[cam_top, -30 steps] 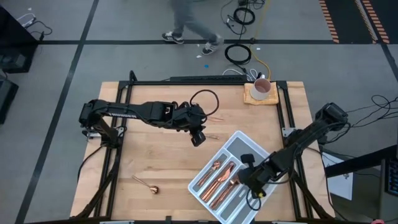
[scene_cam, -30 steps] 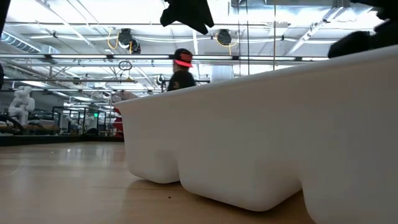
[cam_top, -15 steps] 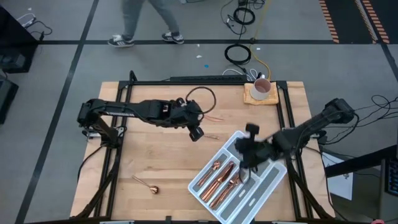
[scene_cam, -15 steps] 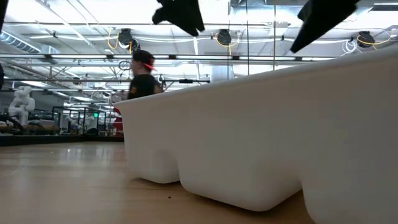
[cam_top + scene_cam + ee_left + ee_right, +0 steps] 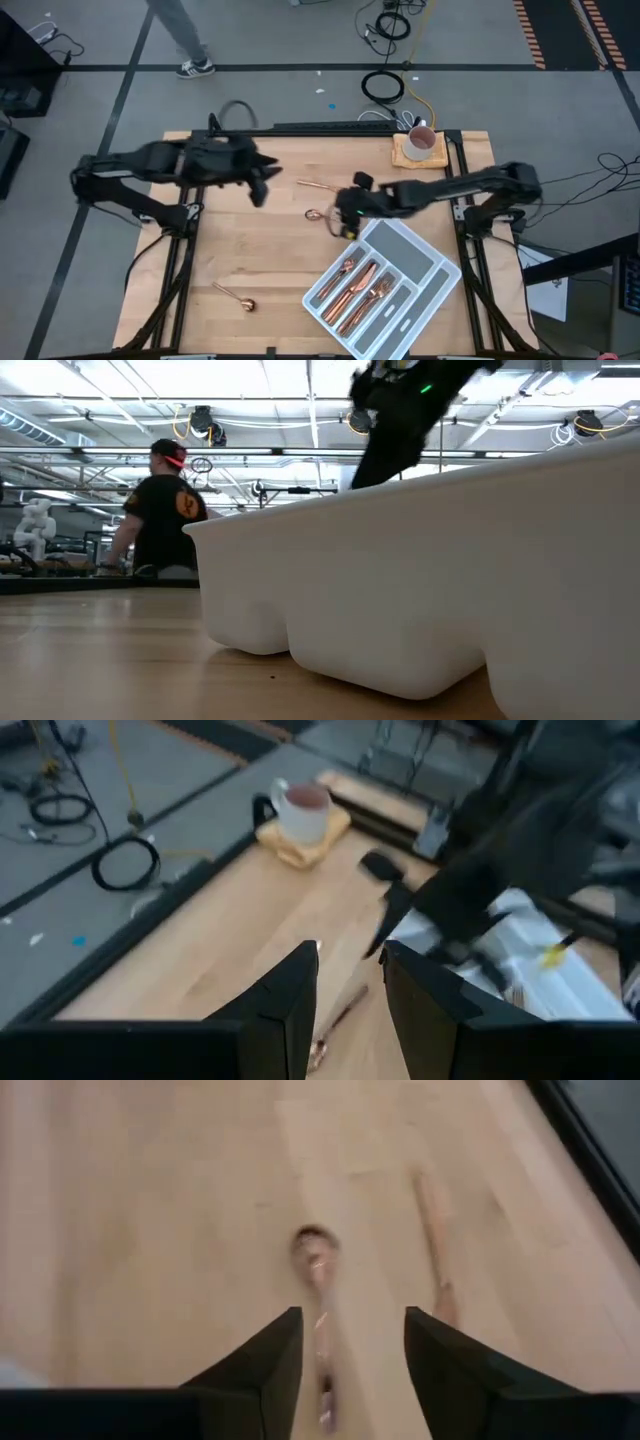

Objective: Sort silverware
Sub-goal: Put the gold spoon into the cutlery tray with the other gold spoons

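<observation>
1. Bench (image 5: 260, 260): pale wood boards on a black frame, standing on a grey floor marked with dark lines.
2. Tray (image 5: 420, 262): grey-white, divided, set askew at the near right of the bench; its wall fills the low view (image 5: 420, 580). Several copper pieces (image 5: 358, 285) lie in its left compartments.
3. Loose silverware: a spoon (image 5: 318, 216) at mid-bench, just left of the tray's far corner; a second piece (image 5: 318, 184) farther back; a third spoon (image 5: 235, 297) at the near left, well apart from the others.
4. Right gripper (image 5: 345, 208): reaching left across the bench, over the mid-bench spoon. In the right wrist view its fingers (image 5: 262, 1365) stand apart with the spoon (image 5: 318, 1260) between them, holding nothing.
5. Left gripper (image 5: 262, 184): at the far left of the bench, above the wood; fingers (image 5: 285, 1005) slightly apart, empty.
6. Mug (image 5: 421, 142): white, on a coaster at the far right corner.
7. Room: cable coils (image 5: 383, 85) on the floor beyond the bench; a person (image 5: 160, 510) in a dark shirt stands in the hall behind, under ceiling lights.
</observation>
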Controlling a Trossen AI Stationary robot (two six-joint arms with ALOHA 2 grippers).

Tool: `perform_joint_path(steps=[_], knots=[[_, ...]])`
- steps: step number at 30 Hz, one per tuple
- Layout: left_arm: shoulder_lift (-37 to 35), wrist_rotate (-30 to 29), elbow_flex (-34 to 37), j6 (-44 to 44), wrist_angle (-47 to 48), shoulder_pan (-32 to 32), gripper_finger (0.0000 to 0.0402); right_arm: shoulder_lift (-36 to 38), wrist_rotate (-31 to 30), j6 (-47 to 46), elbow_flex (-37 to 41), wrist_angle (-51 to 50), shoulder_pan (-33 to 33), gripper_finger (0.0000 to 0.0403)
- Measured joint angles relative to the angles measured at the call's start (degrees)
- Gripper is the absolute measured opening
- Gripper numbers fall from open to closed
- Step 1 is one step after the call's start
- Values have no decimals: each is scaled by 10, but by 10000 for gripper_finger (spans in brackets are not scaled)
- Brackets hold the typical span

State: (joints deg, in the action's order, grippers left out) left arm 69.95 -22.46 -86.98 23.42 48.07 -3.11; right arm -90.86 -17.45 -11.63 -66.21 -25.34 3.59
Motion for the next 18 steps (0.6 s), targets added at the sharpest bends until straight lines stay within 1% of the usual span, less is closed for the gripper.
perform_joint_path(steps=[3, 6, 9, 10, 13, 18], knots=[[-38, -7, 0, -3, 0, 0, 123, -77, 2, 17, -56, -7, -27, 170], [-61, -18, 0, -4, 20, 0, 123, -151, 34, 38, -119, -23, -45, 169], [-78, -23, 0, -9, 58, 0, 123, -211, 80, 47, -173, -37, -56, 167], [-86, -29, 0, -9, 70, 0, 123, -228, 87, 48, -186, -43, -58, 167], [-105, -47, 0, -2, 81, 0, 123, -268, 88, 48, -206, -65, -59, 169], [-135, -47, 0, -13, 85, 0, 123, -297, 86, 41, -208, -87, -58, 169]])
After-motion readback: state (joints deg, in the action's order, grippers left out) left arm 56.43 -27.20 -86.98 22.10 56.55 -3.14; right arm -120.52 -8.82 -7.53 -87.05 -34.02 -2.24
